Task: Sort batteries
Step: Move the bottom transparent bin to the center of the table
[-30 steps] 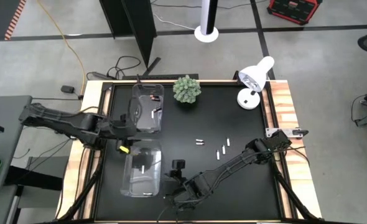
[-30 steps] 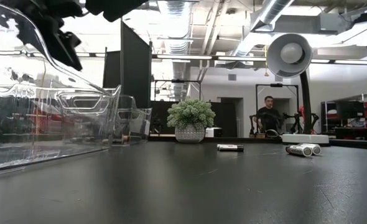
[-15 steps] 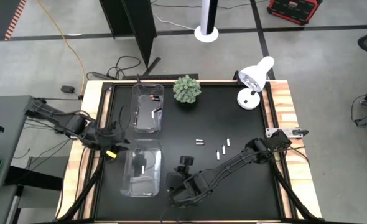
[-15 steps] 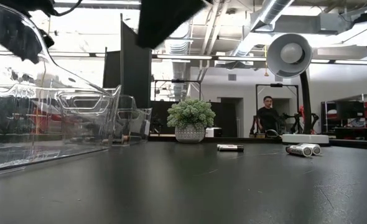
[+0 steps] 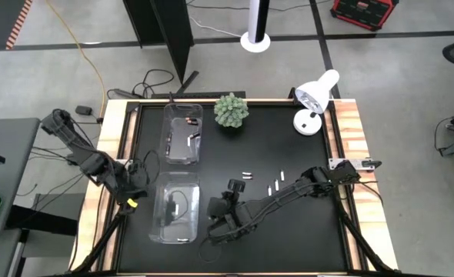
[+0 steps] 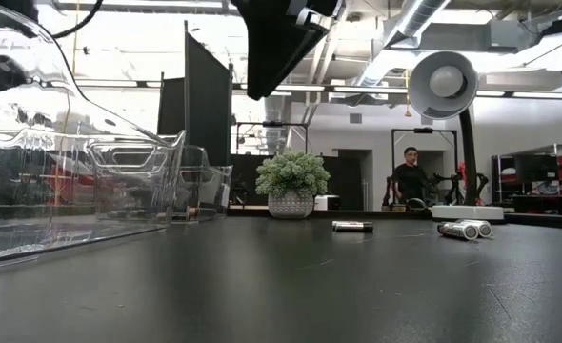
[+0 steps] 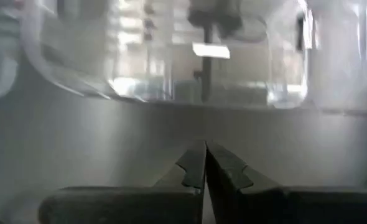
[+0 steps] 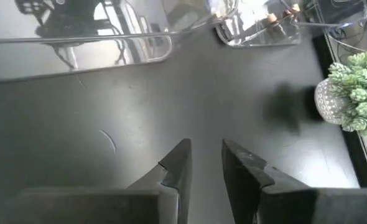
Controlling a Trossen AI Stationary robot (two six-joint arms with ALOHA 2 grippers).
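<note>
- The counter (image 5: 288, 231) carries two clear bins (image 5: 182, 135) on its left half and a loose cluster of batteries (image 5: 274, 185) right of middle.
- The right claw (image 5: 231, 188) hangs just left of that cluster, its fingers slightly apart with nothing between them; the batteries lie to its right, long axes mixed.
- The left claw (image 7: 204, 163), pressed together and empty, sits at the counter's left edge, far from them, so the right arm is nearer.
</note>
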